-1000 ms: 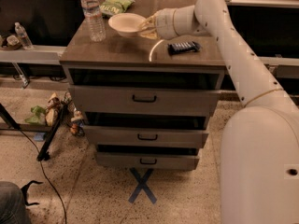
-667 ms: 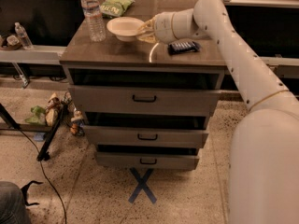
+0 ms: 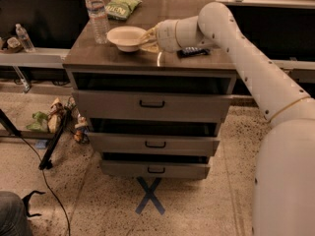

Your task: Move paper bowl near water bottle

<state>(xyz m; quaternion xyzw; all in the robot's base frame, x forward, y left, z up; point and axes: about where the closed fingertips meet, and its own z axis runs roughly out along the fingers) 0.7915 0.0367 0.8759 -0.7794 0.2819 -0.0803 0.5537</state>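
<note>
jaws opening at paper bowl (image 3: 125, 36) rim — water bottle (image 3: 96, 14) just beside.

Pincer (image 3: 147, 36) at paper bowl (image 3: 124, 35) right rim; dark object (image 3: 195, 51) half hidden behind arm (image 3: 256, 68); base (image 3: 288, 181) cropped right.

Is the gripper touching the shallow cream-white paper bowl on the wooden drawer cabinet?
Touching. The camera view shows the gripper opening at the right rim of the cream-white paper bowl, over the cabinet top.
</note>
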